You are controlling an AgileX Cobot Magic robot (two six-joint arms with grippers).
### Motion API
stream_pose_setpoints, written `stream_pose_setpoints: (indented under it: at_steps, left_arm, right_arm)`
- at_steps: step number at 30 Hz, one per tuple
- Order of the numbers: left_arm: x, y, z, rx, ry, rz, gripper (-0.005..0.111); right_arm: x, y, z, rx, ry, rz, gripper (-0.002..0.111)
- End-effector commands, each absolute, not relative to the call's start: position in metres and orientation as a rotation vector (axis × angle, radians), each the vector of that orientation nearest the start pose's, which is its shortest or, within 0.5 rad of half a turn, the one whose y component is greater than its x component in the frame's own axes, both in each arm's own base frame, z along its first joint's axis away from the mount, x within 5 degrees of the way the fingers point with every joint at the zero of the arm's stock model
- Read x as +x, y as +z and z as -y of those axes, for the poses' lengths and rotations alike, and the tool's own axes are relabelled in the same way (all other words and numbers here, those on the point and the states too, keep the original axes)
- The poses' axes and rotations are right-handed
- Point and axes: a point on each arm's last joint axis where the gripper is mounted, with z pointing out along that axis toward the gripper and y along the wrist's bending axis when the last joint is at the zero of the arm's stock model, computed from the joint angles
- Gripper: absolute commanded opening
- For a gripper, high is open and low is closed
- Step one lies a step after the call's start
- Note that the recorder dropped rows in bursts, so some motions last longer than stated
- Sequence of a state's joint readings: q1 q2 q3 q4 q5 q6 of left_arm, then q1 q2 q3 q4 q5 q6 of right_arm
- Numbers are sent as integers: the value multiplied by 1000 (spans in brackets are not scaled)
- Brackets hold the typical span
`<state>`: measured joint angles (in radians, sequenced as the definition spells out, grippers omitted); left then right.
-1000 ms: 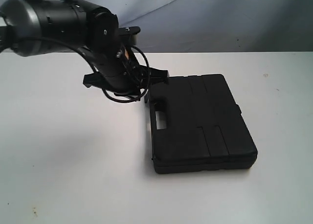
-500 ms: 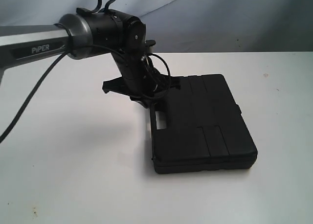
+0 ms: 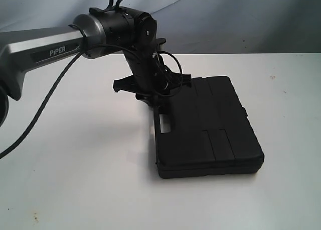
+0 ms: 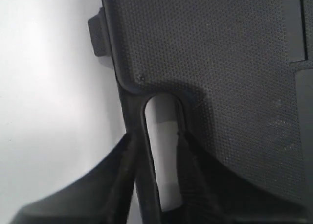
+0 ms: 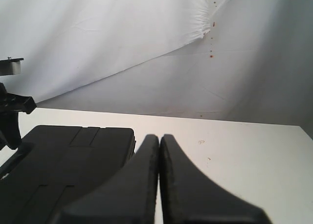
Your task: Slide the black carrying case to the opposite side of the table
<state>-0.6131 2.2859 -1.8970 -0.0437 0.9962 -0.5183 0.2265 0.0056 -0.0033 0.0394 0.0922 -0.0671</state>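
The black carrying case (image 3: 208, 127) lies flat on the white table (image 3: 75, 164), right of centre, its handle (image 3: 163, 122) on its left side. My left gripper (image 3: 156, 103) is down at that handle. In the left wrist view the left gripper (image 4: 154, 136) is open: one finger sits outside the handle bar (image 4: 139, 121), the other over the case (image 4: 210, 53) beyond the slot. White table shows through the slot between them. My right gripper (image 5: 159, 136) is shut on nothing, held above the table, with the case (image 5: 63, 155) off to one side. It does not show in the exterior view.
A wrinkled white cloth backdrop (image 3: 225, 19) hangs behind the table's far edge. The left arm's cable (image 3: 45, 104) droops over the table's left half. Bare tabletop (image 5: 234, 155) lies beyond the case on the right.
The left arm swung right, bringing its gripper from just beside the case onto the handle end. The case stayed where it was.
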Motion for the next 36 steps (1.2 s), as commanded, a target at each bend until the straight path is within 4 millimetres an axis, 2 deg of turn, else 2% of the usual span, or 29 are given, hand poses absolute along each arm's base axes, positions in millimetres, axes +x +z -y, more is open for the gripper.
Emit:
stream_pose_setpoints:
  at_steps: [1, 4, 12, 14, 18, 20, 23, 36]
  left_arm:
    - [394, 172, 284, 125, -269, -2917, 36]
    - [393, 167, 283, 153, -249, -2936, 36]
    - [392, 127, 285, 143, -207, -3030, 36]
    - [392, 123, 285, 143, -202, -3036, 36]
    - [392, 120, 285, 140, -197, -3042, 32]
    - [392, 120, 285, 140, -197, -3042, 23]
    - [393, 120, 285, 141, -195, -3041, 2]
    - [393, 121, 284, 199, -170, -3031, 0]
  right_arm:
    - [55, 205, -13, -209, 141, -1564, 0]
    - [55, 205, -13, -209, 141, -1564, 0]
    - [55, 205, -13, -209, 141, -1564, 0]
    - [55, 205, -13, -209, 141, -1564, 0]
    - [55, 205, -13, -209, 141, -1564, 0]
    - [55, 205, -13, -209, 141, -1564, 0]
    - [55, 205, -13, -209, 141, -1564, 0]
    - [55, 205, -13, -209, 141, -1564, 0]
